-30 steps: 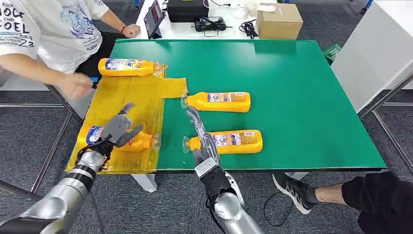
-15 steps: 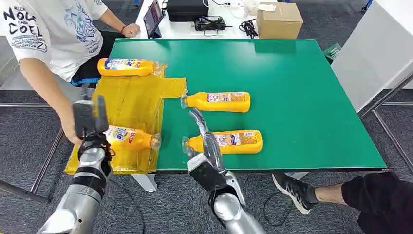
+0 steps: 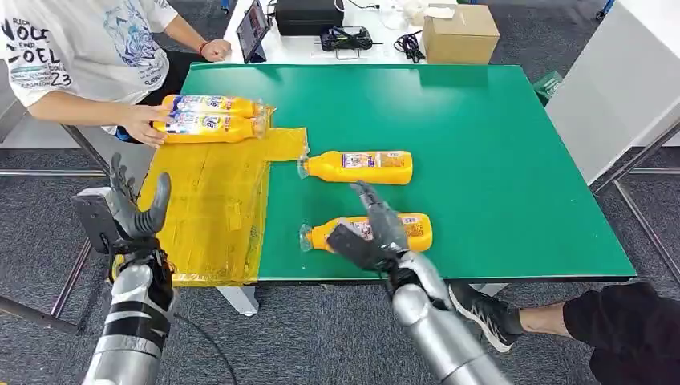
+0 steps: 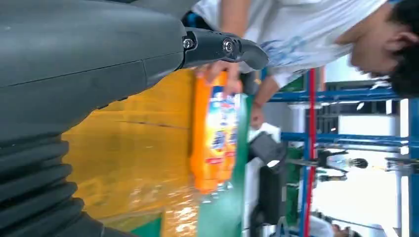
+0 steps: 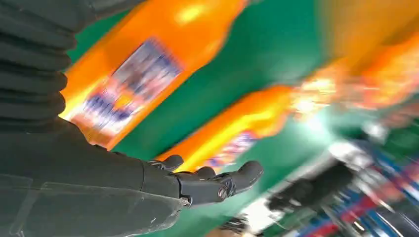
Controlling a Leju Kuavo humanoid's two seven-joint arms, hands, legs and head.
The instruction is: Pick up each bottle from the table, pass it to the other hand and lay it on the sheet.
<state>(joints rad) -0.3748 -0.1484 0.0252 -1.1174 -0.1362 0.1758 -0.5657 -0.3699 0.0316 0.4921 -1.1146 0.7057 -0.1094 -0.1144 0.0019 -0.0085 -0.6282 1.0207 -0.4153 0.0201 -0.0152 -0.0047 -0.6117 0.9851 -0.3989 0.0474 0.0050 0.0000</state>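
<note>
Right hand [image 3: 370, 233] over nearest bottle [image 3: 401, 233]

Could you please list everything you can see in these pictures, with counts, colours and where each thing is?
Bottles on the sheet: two, orange, lying side by side at the sheet's far end, a person's hand on the nearer one.
Bottles on the table: two, orange, lying on the green top right of the sheet.
Sheet: one, yellow, over the table's left part.
Table: one, green top.
Cardboard box: one, brown, on the white desk behind.
Person: one, white printed shirt, at far left.
Shoe: one, dark, on the floor at lower right.
Left hand: open, raised beside the sheet's near left corner.
Right hand: open, over the nearer table bottle.
</note>
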